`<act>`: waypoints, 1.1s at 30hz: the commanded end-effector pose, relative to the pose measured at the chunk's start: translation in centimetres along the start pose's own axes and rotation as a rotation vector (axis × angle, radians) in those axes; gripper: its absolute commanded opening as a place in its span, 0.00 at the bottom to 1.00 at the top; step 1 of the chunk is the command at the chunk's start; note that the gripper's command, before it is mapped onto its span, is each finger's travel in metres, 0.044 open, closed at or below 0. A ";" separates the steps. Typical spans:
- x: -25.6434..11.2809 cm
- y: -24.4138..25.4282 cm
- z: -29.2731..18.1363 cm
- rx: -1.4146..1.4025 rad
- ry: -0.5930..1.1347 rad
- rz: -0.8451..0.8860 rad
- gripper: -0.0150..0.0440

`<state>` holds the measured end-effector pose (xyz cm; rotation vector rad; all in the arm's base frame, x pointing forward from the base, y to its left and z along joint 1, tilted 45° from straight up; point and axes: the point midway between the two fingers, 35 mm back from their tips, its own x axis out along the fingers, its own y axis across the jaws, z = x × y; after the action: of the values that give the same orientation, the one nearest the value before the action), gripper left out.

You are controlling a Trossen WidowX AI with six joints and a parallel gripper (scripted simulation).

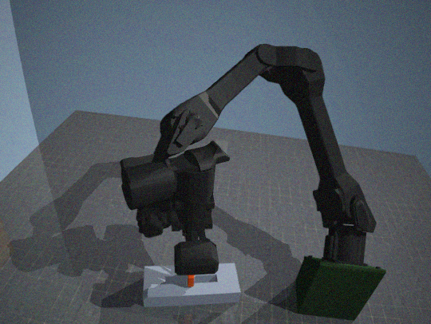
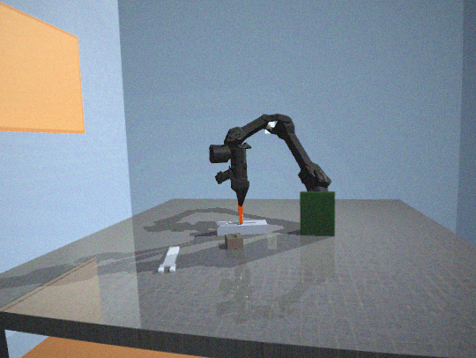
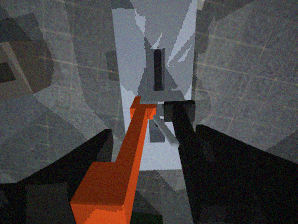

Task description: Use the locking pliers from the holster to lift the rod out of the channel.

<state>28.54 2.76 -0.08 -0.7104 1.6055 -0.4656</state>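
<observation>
While the gripper (image 1: 196, 259) (image 2: 241, 204) (image 3: 154, 133) grips — pliers (orange-handled) (image 1: 191, 281) (image 2: 241, 214) (image 3: 135, 150) above the channel block (image 1: 191, 298) (image 2: 242, 229) (image 3: 129, 50).

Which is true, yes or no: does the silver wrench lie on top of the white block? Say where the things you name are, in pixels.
No, the silver wrench (image 2: 170, 258) lies on the table (image 2: 353, 282), apart from the white block (image 2: 251, 228).

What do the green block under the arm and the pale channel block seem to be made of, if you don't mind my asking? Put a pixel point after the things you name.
Green block (image 1: 339, 291) (image 2: 317, 213): perhaps painted wood or plastic, matte, with uniform dark color.

Channel block (image 1: 191, 299) (image 2: 242, 229) (image 3: 127, 50): possibly plastic or painted metal, smooth, with plain pale faces.
</observation>
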 end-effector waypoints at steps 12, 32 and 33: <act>-0.1 -0.3 0.0 -0.004 -0.004 -0.005 0.66; -0.1 -0.4 0.0 -0.004 -0.004 -0.005 0.64; -0.1 -0.4 0.0 -0.004 -0.004 -0.005 0.64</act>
<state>28.67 2.57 0.18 -0.7100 1.6004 -0.4667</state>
